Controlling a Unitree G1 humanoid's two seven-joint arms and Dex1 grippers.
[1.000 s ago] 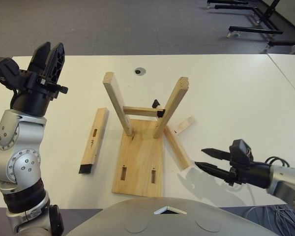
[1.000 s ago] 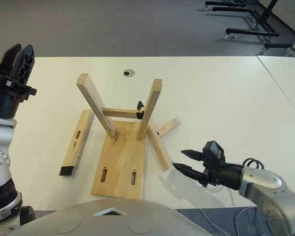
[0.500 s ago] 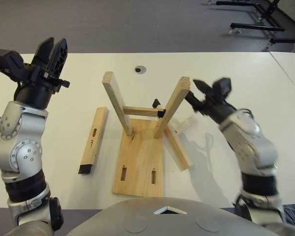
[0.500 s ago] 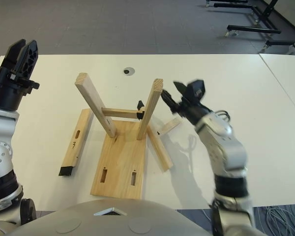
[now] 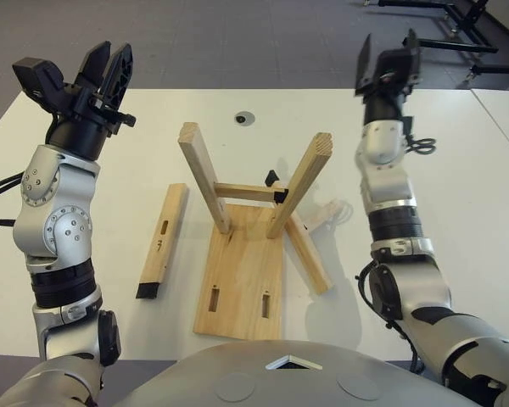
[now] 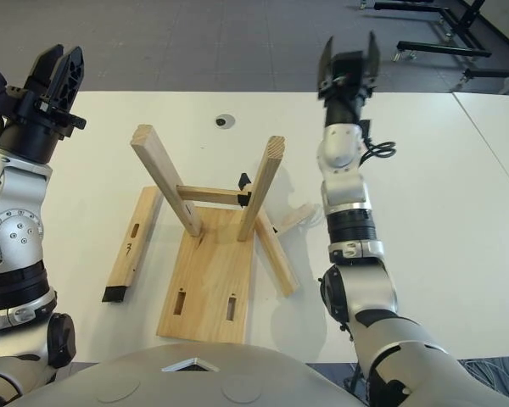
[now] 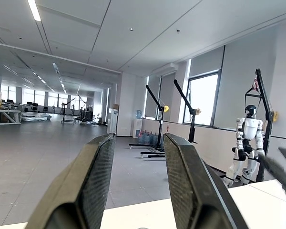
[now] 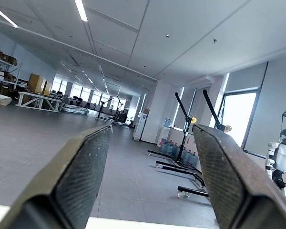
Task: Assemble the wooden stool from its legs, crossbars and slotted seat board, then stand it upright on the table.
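1. My right hand (image 5: 388, 44) has swung up from low at the near-right of the seat board (image 5: 242, 284). It is now high beyond the board's far-right corner, its fingers wide apart and holding nothing.
2. My left hand (image 5: 110, 59) is raised beyond the board's far-left corner, partly open and also empty. It has shifted only a little.
3. The seat board lies flat on the worktop (image 5: 458, 195). A left leg (image 5: 202, 176) and a right leg (image 5: 301, 182) stand tilted at its far end, joined by a crossbar (image 5: 242, 192).
4. A loose leg (image 5: 161, 242) lies just left of the board. A second loose leg (image 5: 307, 254) lies against its right edge, with a short crossbar (image 5: 321, 215) beyond it.
5. No part has moved. The near slots are unfilled, so I judge the stool about half built, and I must come down for a loose leg next.
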